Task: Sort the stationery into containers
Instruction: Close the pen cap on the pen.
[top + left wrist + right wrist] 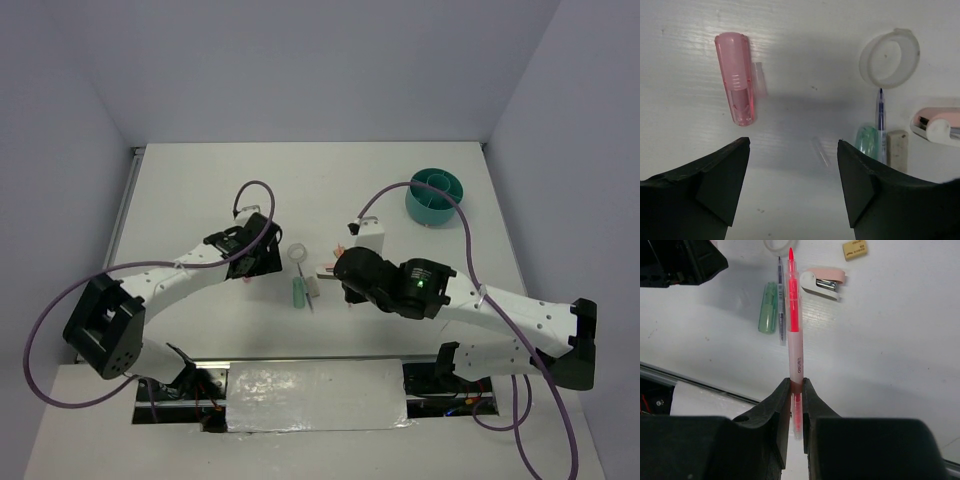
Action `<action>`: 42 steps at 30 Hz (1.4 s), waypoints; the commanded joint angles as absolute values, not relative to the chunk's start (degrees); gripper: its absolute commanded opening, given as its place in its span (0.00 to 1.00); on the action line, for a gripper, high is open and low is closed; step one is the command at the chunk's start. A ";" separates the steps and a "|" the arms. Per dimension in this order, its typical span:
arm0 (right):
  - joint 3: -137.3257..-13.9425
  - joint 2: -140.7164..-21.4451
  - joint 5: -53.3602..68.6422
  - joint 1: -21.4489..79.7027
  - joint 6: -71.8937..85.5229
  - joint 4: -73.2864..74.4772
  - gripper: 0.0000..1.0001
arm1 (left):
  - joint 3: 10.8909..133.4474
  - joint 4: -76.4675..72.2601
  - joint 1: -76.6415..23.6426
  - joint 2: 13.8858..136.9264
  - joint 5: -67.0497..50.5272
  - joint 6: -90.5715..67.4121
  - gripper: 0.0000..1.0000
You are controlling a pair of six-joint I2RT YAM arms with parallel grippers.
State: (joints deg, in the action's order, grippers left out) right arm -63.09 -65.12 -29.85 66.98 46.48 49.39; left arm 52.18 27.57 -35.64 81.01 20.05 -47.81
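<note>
Gripping the pink pen (794, 330) with the right gripper (796, 390): jaws pinched nearly together on the lower barrel, red tip pointing at the top of the right wrist frame. Can't tell if the tip touches the table (200, 190).

Left gripper (792, 150): jaws spread wide, nothing between them, bare table underneath.

Left wrist frame:
- pink stub (737, 77) lying flat, upper left, just past the left jaw tip, not touching it
- tape ring (889, 57) upper right
- blue pen (881, 125) below the ring, green stub (866, 140) right against it
- tan block (897, 150) just beside the pen
- small stapler (937, 125) at the right edge

Top frame: teal organiser (436, 196) sits upper right, well apart from both grippers. Can't make out what's in its compartments. The ring and green stub lie mid-frame, between the two grippers. A second tan block (855, 249) is at the top right of the right wrist frame, near the stapler.
</note>
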 commanded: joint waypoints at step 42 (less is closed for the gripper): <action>-63.55 -69.61 -29.88 67.32 43.51 47.99 0.00 | 54.85 20.74 -31.03 93.08 21.45 -45.70 0.72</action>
State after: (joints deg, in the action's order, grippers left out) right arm -62.94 -69.69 -29.30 66.98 43.79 49.12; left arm 55.64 21.96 -31.40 92.84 21.32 -46.44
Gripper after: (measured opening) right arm 0.174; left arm 0.718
